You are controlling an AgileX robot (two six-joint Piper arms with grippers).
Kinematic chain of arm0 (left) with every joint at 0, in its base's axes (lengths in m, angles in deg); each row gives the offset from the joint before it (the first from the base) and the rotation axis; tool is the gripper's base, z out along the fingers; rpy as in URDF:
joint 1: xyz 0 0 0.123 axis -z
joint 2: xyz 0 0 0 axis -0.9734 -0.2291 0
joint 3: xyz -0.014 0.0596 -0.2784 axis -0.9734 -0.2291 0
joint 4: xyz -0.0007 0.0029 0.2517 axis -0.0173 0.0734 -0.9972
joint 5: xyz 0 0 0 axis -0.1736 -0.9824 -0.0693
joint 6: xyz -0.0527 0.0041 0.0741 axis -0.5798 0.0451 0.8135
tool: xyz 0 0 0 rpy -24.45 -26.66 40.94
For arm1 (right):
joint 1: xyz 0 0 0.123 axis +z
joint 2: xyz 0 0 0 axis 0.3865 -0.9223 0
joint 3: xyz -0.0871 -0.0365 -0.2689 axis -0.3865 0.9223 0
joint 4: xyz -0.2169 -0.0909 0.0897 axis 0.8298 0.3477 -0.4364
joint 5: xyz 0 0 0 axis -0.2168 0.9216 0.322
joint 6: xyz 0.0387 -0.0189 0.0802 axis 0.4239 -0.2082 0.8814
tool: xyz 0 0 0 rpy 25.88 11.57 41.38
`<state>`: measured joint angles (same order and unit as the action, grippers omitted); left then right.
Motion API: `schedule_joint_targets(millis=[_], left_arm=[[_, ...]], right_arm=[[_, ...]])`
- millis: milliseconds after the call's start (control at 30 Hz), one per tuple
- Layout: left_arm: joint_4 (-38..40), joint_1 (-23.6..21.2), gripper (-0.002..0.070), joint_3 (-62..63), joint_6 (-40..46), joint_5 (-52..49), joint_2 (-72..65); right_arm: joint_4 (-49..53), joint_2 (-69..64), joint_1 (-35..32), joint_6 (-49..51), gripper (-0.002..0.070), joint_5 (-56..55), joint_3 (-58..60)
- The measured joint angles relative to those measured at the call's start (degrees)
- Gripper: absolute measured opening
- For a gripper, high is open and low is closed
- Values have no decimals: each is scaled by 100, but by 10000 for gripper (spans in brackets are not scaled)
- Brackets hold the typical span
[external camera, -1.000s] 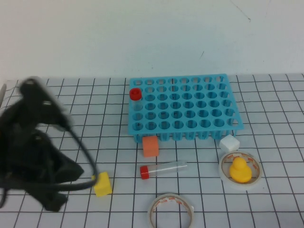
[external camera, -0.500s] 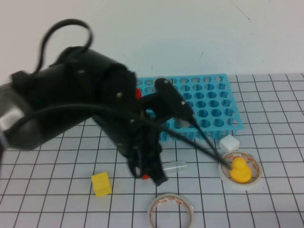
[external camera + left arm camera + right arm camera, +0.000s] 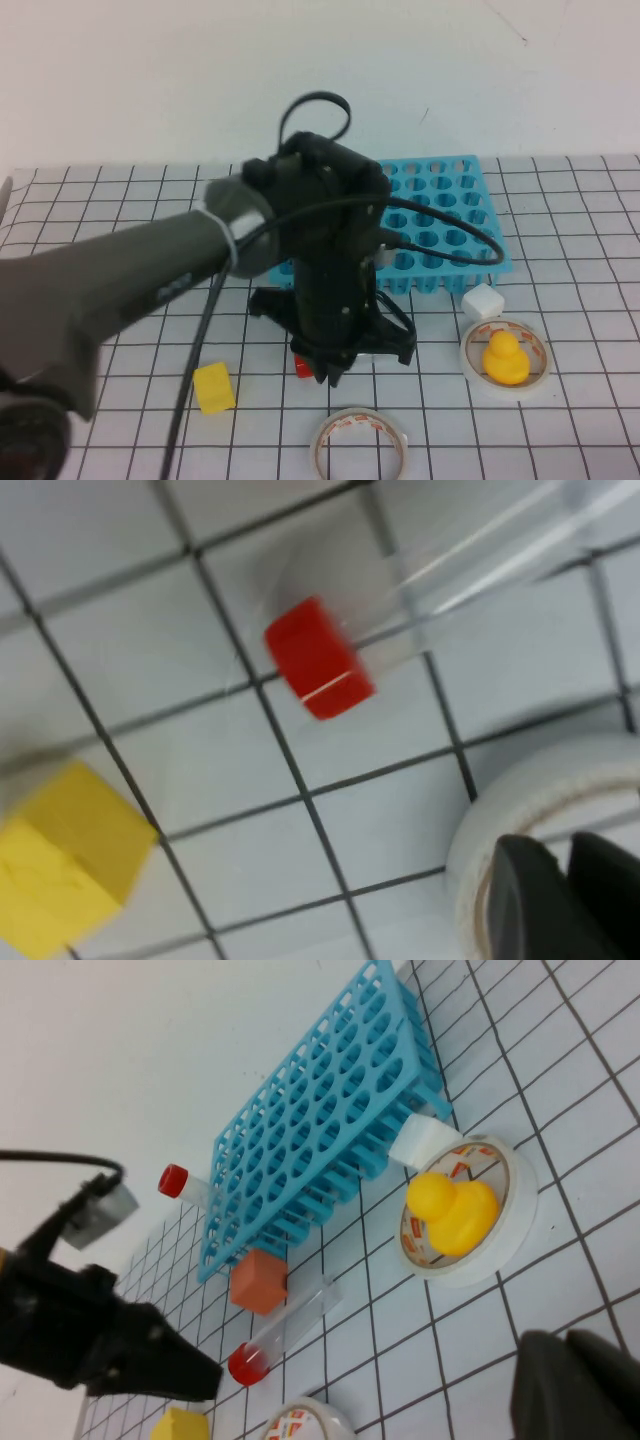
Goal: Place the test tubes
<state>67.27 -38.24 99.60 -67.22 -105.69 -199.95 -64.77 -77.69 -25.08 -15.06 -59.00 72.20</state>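
Observation:
A clear test tube with a red cap (image 3: 318, 658) lies on the grid mat; the cap also shows in the high view (image 3: 300, 368). My left gripper (image 3: 325, 372) points down right beside that cap. In its wrist view the left gripper (image 3: 562, 848) has its fingers barely apart with nothing between them. A second red-capped tube (image 3: 175, 1180) stands in a left-edge hole of the blue rack (image 3: 440, 215); my left arm hides it in the high view. My right gripper (image 3: 570, 1345) is shut and empty, over the mat short of the duck.
An orange cube (image 3: 258, 1280) sits between the rack and the lying tube. A yellow cube (image 3: 214, 388), a tape roll (image 3: 360, 440), a yellow duck (image 3: 505, 358) inside a tape ring, and a white cube (image 3: 483, 302) lie around.
My left arm swung from the table's left side to the centre and lowered its gripper beside the lying tube's cap. It now hides the rack's left part and the orange cube.

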Motion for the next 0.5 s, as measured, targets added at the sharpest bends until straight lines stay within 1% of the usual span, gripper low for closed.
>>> schedule_joint_targets(millis=[100, 167, 233, 367, 467, 500], left_arm=[[-47, 0, 128, 70, -1184, -40, -173], [-47, 0, 190, 70, -2218, 27, -198], [-47, 0, 230, 77, -3505, 318, -198], [-112, 25, 253, 91, -5303, 1207, -198], [-297, 83, 257, 111, -6228, 1799, -226], [-310, 94, 258, 111, -6354, 1816, -250]], right_arm=[[0, 0, 0, 0, -1, 0, 0], [0, 0, 3, 0, -1, -33, 0], [0, 0, 3, 0, -1, -45, 0], [0, 0, 3, 0, -1, -50, 0], [0, 0, 3, 0, -1, -50, 0], [0, 0, 3, 0, -1, -59, 0]])
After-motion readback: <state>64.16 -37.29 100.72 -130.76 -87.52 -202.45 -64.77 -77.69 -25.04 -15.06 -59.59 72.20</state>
